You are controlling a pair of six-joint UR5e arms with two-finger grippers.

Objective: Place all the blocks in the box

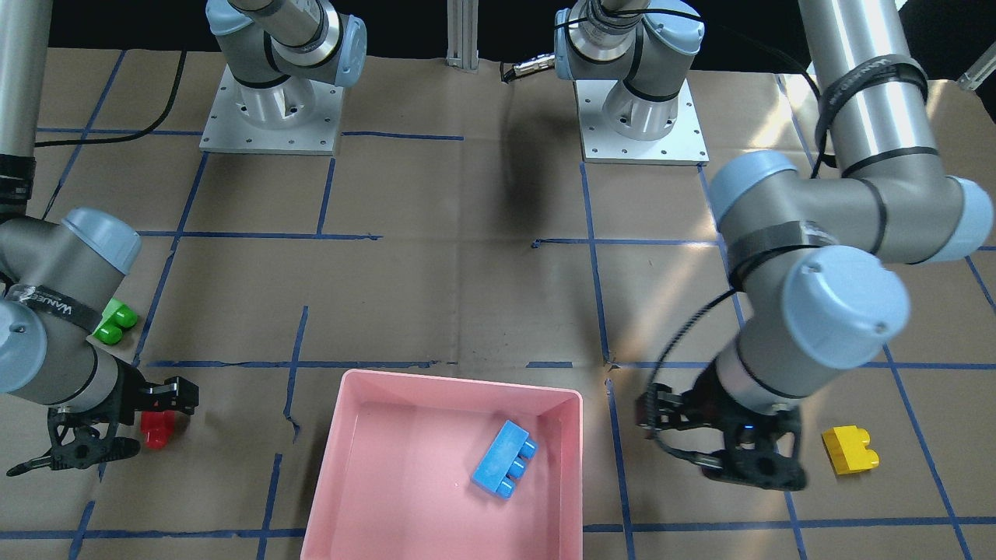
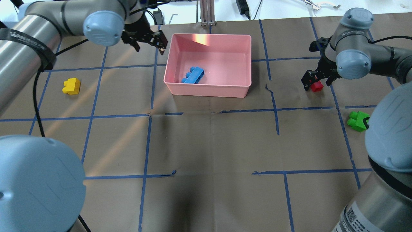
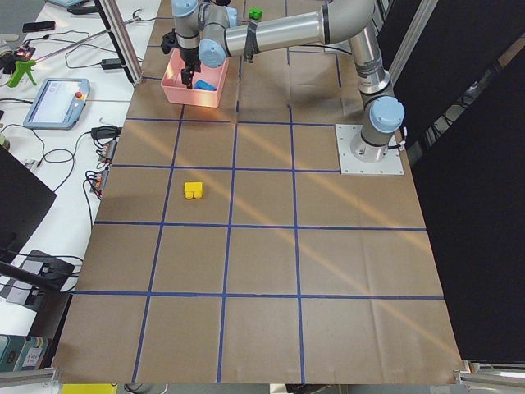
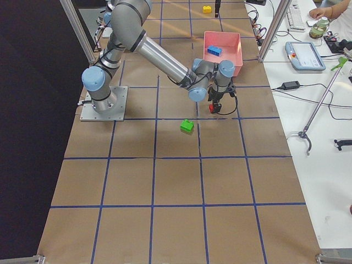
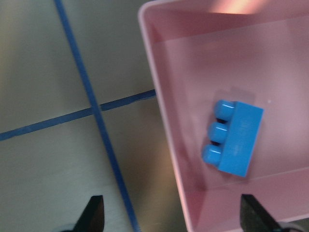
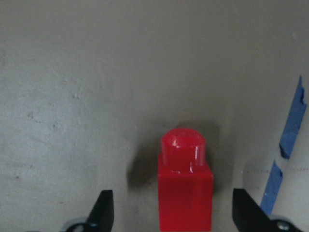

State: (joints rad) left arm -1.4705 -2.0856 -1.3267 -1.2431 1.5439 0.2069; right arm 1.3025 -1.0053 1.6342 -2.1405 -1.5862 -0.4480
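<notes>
Now right fingers [image 6: 103, 212] spread wide astride red block [image 6: 186, 193], not touching; left fingers [image 5: 95, 217] spread, empty, above box [image 5: 161, 121] rim, blue block [image 5: 234, 140] inside.

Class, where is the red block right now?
Overhead view, right side: the red block sits inside the open right tool, right of the pink box, near the green block.

This is a robotics laboratory. The table [image 3: 369, 328] is covered with brown paper [image 3: 262, 271] marked into squares with blue tape [image 3: 232, 226], and a metal base plate [image 3: 371, 150] is bolted on it. On the side far from the robot, a white bench [image 3: 74, 205] carries a teach pendant [image 3: 56, 103] and cables [image 3: 102, 152]. Behind the robot hangs a black curtain [image 3: 476, 205].
</notes>
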